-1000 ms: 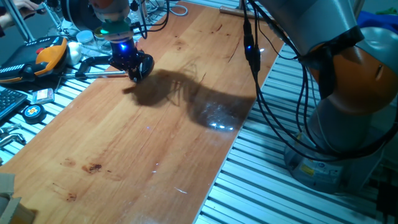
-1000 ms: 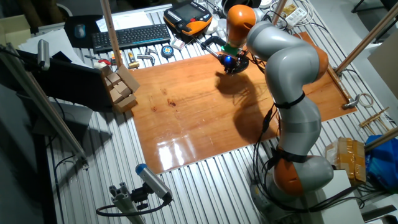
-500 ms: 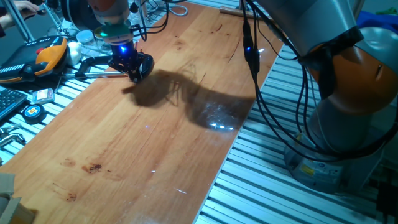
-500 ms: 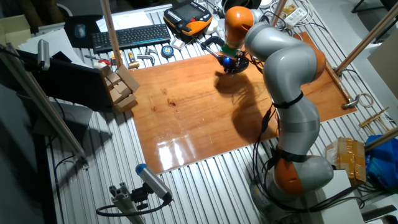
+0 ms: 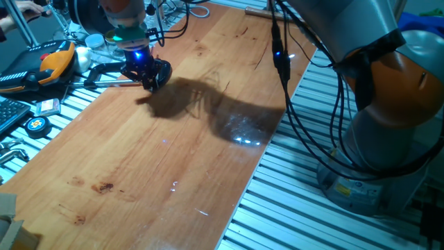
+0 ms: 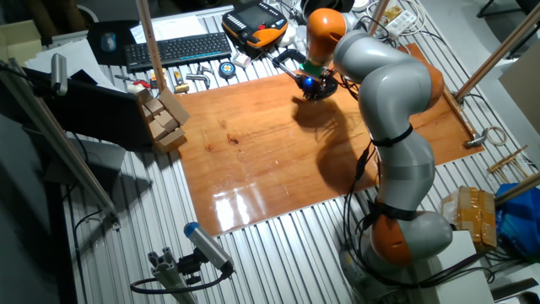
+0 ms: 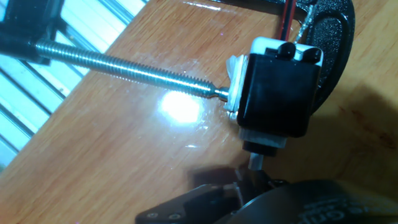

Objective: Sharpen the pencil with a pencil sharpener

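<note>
1. At the far edge of the orange-brown wooden tabletop (image 5: 173, 160), the black two-finger gripper (image 5: 147, 73) sits low over the board. It is in almost the same spot as half a second and a second ago, with at most a tiny nudge.
2. The other fixed view agrees: the gripper (image 6: 314, 87) is unmoved and the grey-and-orange arm holds the same pose.
3. Hand view: the small black rounded pencil sharpener (image 7: 273, 93) with a white back plate stands just ahead of the gripper (image 7: 252, 177). It is joined to the curved black clamp arm (image 7: 333, 37), and the silver threaded clamp screw (image 7: 124, 65) butts against its side.
4. The jaws look narrow and seem to be just starting to open, with no pencil between them. The fingers are dark and blurred, so this is a judgement.
5. A short grey tip shows at the sharpener's pale lower opening; whether it is a pencil is unclear.
6. Meaning: no travel, so the approach looks finished. The jaws are now starting to open beside the sharpener.
7. The orange-and-black tool (image 5: 55, 59) lies off the board, apart from the action.
</note>
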{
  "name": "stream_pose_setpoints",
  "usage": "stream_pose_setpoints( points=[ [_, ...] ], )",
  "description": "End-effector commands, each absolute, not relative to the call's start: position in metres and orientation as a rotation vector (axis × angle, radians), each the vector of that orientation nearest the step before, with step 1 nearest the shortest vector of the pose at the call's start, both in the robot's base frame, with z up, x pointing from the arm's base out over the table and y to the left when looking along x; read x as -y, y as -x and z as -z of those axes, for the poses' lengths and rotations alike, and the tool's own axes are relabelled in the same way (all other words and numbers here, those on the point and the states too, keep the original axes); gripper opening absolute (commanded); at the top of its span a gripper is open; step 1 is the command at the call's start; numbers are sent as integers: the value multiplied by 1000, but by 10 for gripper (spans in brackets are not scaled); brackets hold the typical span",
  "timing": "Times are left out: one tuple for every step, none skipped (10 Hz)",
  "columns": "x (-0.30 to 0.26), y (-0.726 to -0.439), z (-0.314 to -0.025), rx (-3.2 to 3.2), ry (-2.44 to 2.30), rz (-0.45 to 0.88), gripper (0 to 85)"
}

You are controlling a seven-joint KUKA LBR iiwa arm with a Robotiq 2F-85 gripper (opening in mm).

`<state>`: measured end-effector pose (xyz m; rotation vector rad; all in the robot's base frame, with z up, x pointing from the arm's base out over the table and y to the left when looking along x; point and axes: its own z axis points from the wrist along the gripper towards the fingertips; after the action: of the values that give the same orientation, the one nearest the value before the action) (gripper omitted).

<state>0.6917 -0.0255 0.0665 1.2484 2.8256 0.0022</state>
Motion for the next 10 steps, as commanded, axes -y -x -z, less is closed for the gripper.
stream_pose_setpoints(
  points=[
    [25, -691, -67, -2816, -1246, 9, 340],
    [25, -692, -67, -2822, -1291, 20, 340],
    [25, -691, -66, -2802, -1356, 20, 340],
    [25, -691, -67, -2794, -1378, 47, 340],
    [26, -690, -67, -2773, -1400, 53, 340],
    [26, -690, -66, -2752, -1423, 40, 340],
    [27, -690, -65, -2738, -1432, 25, 340],
    [27, -690, -64, -2723, -1443, 15, 510],
    [27, -690, -64, -2714, -1448, 7, 680],
    [27, -690, -63, -2715, -1451, -10, 680]
  ],
)
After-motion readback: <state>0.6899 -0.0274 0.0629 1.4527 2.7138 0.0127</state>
